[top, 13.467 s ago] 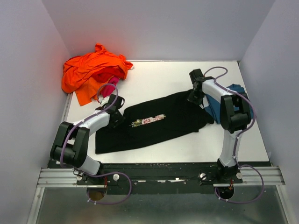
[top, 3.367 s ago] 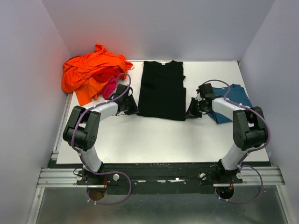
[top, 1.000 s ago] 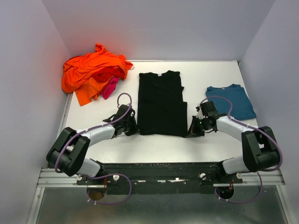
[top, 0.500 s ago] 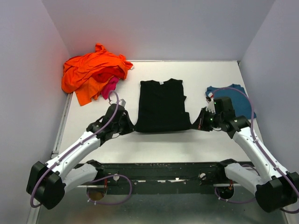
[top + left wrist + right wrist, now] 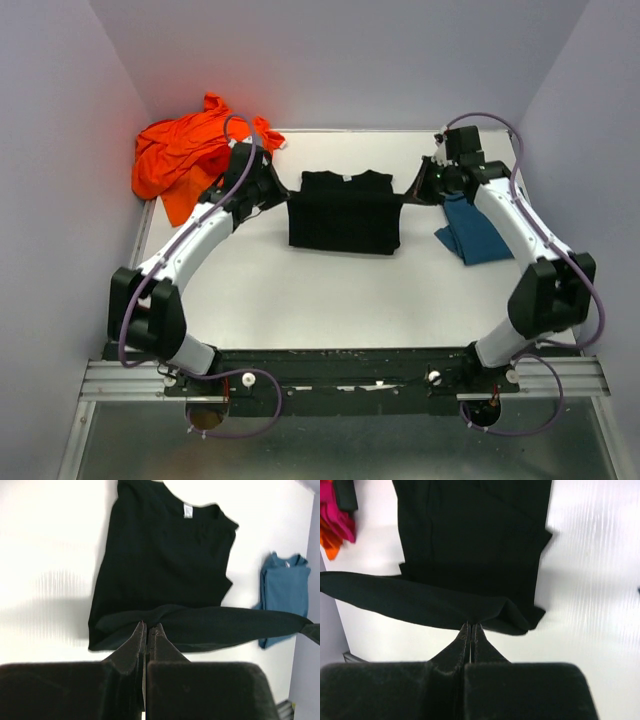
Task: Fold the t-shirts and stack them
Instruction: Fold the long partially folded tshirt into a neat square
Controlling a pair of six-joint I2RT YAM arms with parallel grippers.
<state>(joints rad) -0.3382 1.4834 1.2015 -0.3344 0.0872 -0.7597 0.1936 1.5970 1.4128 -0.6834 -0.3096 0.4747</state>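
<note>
Pinching the black t-shirt (image 5: 345, 212) hem taut, the left gripper (image 5: 278, 193) and right gripper (image 5: 408, 195) could skew the fold by lowering unevenly.

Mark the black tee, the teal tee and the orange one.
black tee (image 5: 345, 215), top external view, middle of the folded body.
teal tee (image 5: 478, 238), top external view, visible cloth below the right arm.
orange tee (image 5: 178, 155), top external view, centre of the crumpled heap.

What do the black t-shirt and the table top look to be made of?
The black t-shirt: soft matte knit cloth, probably cotton; its lifted hem sags and drapes without holding shape. The table: hard white sheet with faint ribbing and a soft sheen in the wrist views, perhaps plastic or coated board.
</note>
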